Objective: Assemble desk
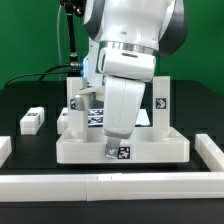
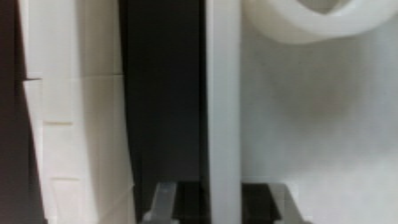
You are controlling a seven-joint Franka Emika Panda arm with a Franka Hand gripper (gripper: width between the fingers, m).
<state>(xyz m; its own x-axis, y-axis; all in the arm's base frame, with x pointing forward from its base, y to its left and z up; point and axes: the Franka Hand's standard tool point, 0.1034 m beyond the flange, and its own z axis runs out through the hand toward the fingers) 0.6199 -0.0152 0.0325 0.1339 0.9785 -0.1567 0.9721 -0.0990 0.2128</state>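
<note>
The white desk top lies in the middle of the black table, with a tag on its front wall. A tagged white leg stands upright at its far right corner. Another leg stands at its far left. A loose leg lies on the exterior view's left, and a further one lies beside the top. My gripper reaches down onto the top's front rim. In the wrist view the gripper is shut on the thin raised rim, next to a round corner socket.
A long low white border rail runs along the front, with rail pieces on the exterior view's right and left. The arm's bulky body hides the middle of the desk top. Black cables hang behind the arm.
</note>
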